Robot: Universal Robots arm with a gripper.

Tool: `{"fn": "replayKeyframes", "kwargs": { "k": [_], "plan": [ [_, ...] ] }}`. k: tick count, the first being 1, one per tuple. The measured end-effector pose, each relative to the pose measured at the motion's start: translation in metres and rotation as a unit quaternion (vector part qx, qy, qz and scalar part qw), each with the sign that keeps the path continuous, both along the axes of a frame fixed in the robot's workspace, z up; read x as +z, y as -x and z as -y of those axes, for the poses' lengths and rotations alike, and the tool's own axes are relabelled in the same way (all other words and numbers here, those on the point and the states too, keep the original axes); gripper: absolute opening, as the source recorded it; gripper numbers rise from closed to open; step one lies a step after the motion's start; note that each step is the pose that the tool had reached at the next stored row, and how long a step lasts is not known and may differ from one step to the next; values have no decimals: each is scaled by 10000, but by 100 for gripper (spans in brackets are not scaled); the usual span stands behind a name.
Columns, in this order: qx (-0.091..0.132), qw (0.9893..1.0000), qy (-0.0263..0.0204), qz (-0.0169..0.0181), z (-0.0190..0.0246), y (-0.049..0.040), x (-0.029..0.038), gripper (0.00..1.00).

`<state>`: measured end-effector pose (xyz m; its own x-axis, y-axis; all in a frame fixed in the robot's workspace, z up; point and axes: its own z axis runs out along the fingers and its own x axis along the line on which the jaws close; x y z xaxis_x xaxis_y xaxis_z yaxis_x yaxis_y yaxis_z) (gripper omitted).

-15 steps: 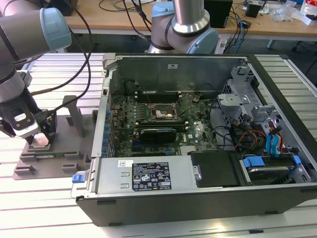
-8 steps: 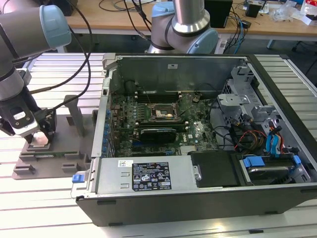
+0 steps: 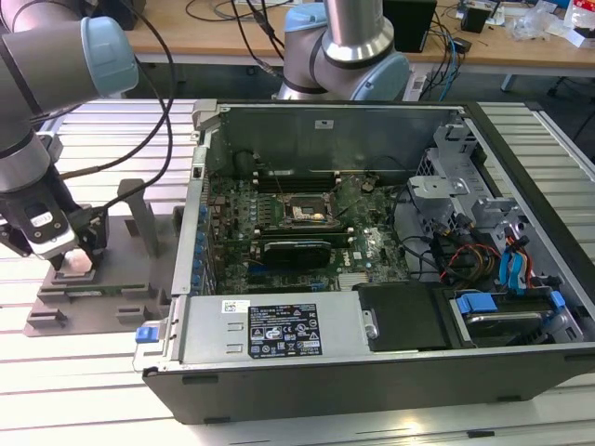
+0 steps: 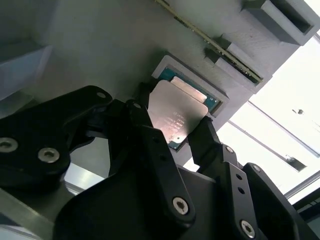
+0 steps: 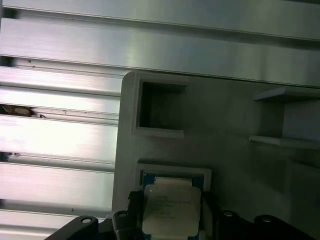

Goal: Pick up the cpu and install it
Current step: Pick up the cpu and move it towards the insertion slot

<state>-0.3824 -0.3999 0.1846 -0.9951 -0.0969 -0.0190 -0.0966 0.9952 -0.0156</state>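
Gripper (image 4: 175, 131) over the grey holder (image 5: 235, 125), at the exterior view's left, beside the open computer case (image 3: 372, 383). I see its fingers (image 4: 146, 131) drawn in against two opposite edges of the cpu (image 4: 176, 107), which lies in the holder's recess. I cannot read the print on its lid.

Arm (image 3: 46, 56): grey metal tubes and rounded joints with pale blue caps (image 3: 110, 54). Black cables (image 3: 170, 116) loop off it. The wrist end is black with a small white label (image 3: 42, 219). Gripper (image 4: 176, 117): matte black, two slim angular fingers (image 4: 150, 145) on linked flat plates. Round silver screws (image 4: 180, 204) with hex sockets at the pivots.
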Motion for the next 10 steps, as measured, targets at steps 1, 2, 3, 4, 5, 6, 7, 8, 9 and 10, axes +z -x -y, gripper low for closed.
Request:
{"fn": "replayKeyframes", "kwargs": {
  "k": [1, 2, 3, 4, 5, 6, 7, 8, 9, 10],
  "plan": [
    [1, 10000, -1, 1, -11, 4, -2, 55],
    [1, 10000, -4, 2, -21, 15, -4, 55],
    [-1, 10000, -5, 2, -28, 41, -6, 55],
    [0, 10000, -4, 1, -27, 46, -5, 55],
    [-1, 10000, -3, 0, -27, 51, -4, 55],
    [-1, 10000, -3, 1, -27, 52, -4, 55],
    [-1, 10000, -3, 1, -28, 52, -4, 55],
    [-1, 10000, -3, 1, -27, 53, -4, 55],
    [-1, 10000, -3, 0, -27, 54, -4, 55],
    [-2, 10000, -2, -3, -26, 48, -2, 55]
  ]
}}
